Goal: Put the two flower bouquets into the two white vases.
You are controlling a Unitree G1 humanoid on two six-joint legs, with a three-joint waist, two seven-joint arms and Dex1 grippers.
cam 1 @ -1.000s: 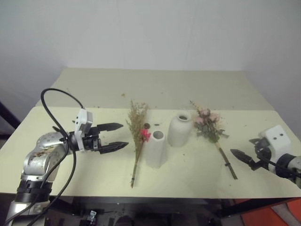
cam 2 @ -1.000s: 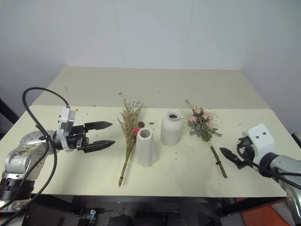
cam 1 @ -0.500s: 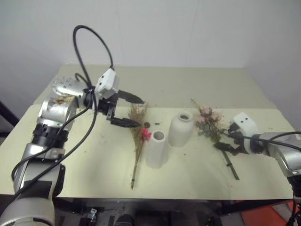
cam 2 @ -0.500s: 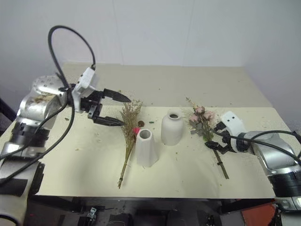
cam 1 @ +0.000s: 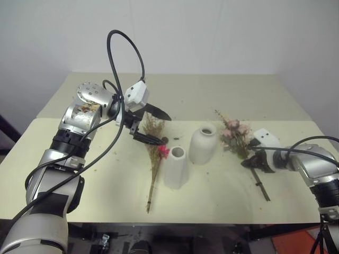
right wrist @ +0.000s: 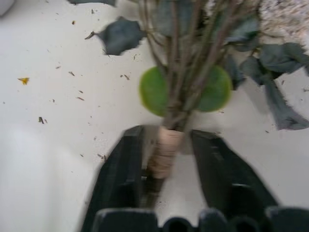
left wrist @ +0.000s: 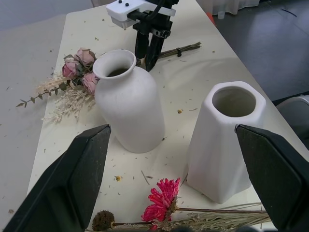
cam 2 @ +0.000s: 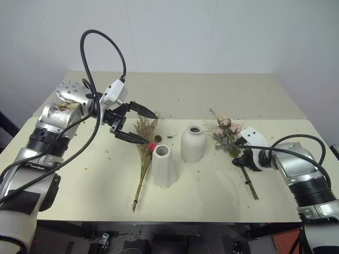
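Head stereo pair looking down over the surface [cam 1: 106, 180]; both wrist cameras viewing close along their claws, sharing the rose bouquet [left wrist: 72, 77].

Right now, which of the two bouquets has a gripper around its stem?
The pink rose bouquet: the right gripper straddles its wrapped stem. The dried tan bouquet lies untouched, with the left gripper open above its top.

You see two matte white vases [cam 2: 180, 153] centre frame, a tan-brown dried bouquet [cam 2: 143, 153] with a bright pink daisy [cam 2: 152, 146], pale pink roses [cam 2: 225, 127], and a cream-yellow worktop [cam 2: 95, 174].
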